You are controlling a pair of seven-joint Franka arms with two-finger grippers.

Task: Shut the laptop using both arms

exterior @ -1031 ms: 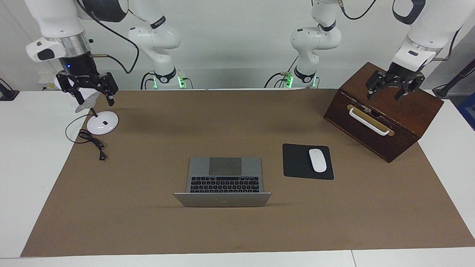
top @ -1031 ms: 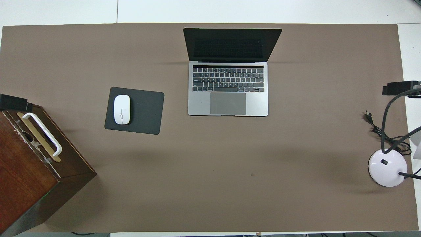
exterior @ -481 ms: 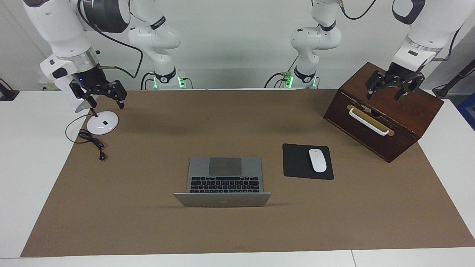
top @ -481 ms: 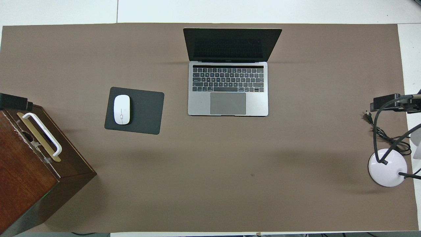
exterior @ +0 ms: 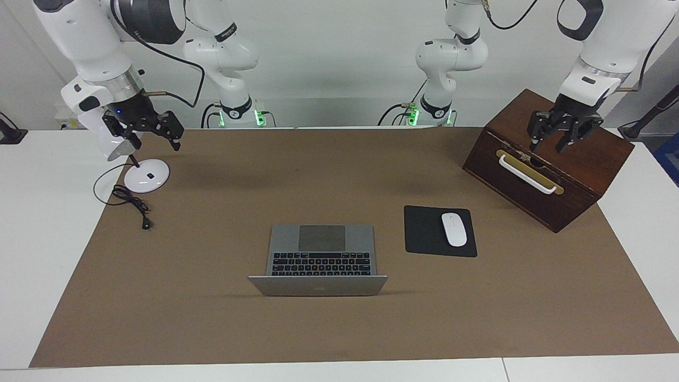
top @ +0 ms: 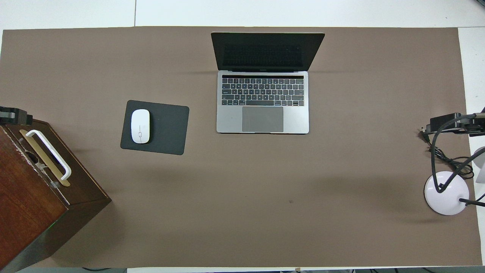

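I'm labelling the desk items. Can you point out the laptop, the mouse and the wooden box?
laptop (top: 262,119): overhead view, on the trackpad.
mouse (top: 140,126): overhead view, on its top shell.
wooden box (exterior: 594,154): facing view, on its lid.

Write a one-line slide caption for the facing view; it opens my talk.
Open laptop untouched at mid-table; left gripper over the wooden box, right gripper beside the lamp base.

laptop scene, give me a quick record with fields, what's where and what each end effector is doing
laptop: lid open, mid-mat, nothing touching it
mouse: on the black pad, beside the laptop toward the left arm's end
wooden box: closed, white handle, at the left arm's end
lamp: white base, at the right arm's end
left end effector: over the wooden box, fingers drawn partway in, holding nothing
right end effector: open, over the mat beside the lamp, holding nothing
task: not started
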